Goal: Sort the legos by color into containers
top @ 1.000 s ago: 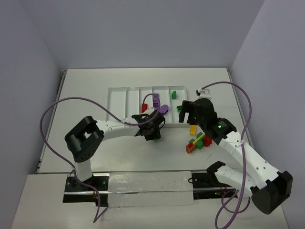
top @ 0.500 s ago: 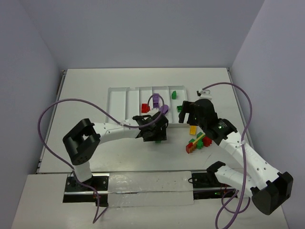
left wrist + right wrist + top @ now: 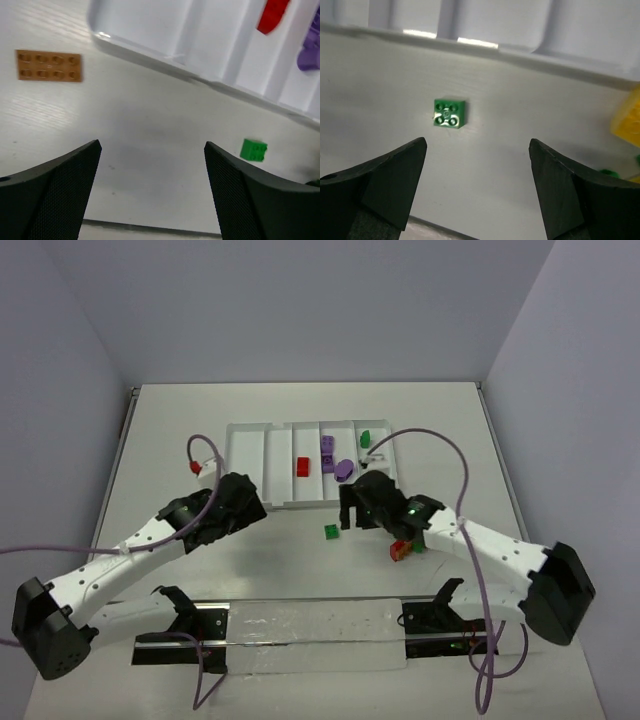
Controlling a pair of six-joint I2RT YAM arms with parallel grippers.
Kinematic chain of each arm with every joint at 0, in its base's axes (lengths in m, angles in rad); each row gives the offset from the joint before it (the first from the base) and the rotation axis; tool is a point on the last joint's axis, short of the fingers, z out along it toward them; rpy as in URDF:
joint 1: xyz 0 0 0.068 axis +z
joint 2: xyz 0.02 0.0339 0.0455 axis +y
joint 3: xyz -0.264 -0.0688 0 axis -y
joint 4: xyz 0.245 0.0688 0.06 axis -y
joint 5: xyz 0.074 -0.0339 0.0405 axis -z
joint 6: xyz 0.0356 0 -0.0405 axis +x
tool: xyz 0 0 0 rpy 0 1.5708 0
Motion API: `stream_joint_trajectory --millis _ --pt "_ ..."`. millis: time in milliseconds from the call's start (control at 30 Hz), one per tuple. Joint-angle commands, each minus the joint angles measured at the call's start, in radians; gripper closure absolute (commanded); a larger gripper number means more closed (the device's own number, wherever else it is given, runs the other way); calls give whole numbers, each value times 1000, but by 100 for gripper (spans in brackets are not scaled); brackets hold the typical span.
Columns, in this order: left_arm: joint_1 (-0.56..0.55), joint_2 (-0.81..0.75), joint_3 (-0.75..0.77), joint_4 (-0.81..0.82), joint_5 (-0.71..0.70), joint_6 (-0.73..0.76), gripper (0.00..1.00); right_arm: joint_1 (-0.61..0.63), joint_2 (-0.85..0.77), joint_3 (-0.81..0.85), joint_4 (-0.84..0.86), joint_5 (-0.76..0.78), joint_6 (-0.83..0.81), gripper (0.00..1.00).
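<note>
White tray: the shallow white plastic tray with five narrow compartments (image 3: 246, 454) is lying on the white table (image 3: 180, 430), in front of both arms.

Bricks inside the tray: a red brick (image 3: 303, 466) is lying in the third compartment from the left. Two purple bricks (image 3: 343, 468) are sitting in the fourth one, and a green brick (image 3: 365, 438) is sitting in the rightmost one.

Loose green piece: a small green square brick with four studs (image 3: 450, 112) is lying flat on the table, studs up, just beside the near wall of the tray and not touching it.

Brown piece: an orange-brown flat plate with two rows of studs (image 3: 48, 65) is lying on the table near the left corner of the tray, outside it.

Other loose pieces: a cluster of red and green bricks (image 3: 403, 547) is lying partly under the right arm. A yellow brick (image 3: 626, 118) is showing at the right edge of the right wrist view.

Left gripper: the left gripper (image 3: 151, 150) is hanging over bare table near the left part of the tray. Its fingers are standing wide apart and holding nothing.

Right gripper: the right gripper (image 3: 477, 145) is hovering near the small green square brick. Its fingers are also spread wide, and nothing is between them.
</note>
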Motion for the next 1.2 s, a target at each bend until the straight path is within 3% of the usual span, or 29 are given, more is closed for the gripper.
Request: stream_joint_trajectory --millis 0,433,633,767,1000,1067,1133,1167 --pt "114 -62 -4 -44 -2 4 7 72 153 36 124 37 61 13" --pt "140 -23 53 -17 6 31 8 125 398 117 229 5 41 15" --pt "140 -13 57 -11 -3 30 9 165 496 173 171 65 40 31" --pt "141 -31 55 -8 -22 32 9 189 491 182 130 111 61 52" --pt "140 -39 46 -8 -41 14 9 215 467 195 67 154 88 62" --pt "140 -46 45 -7 -40 16 9 217 469 194 65 150 84 58" --pt "140 -51 49 -13 -42 19 9 218 476 195 55 152 86 30" --pt "140 -54 49 -17 -44 19 9 219 478 194 53 152 87 24"
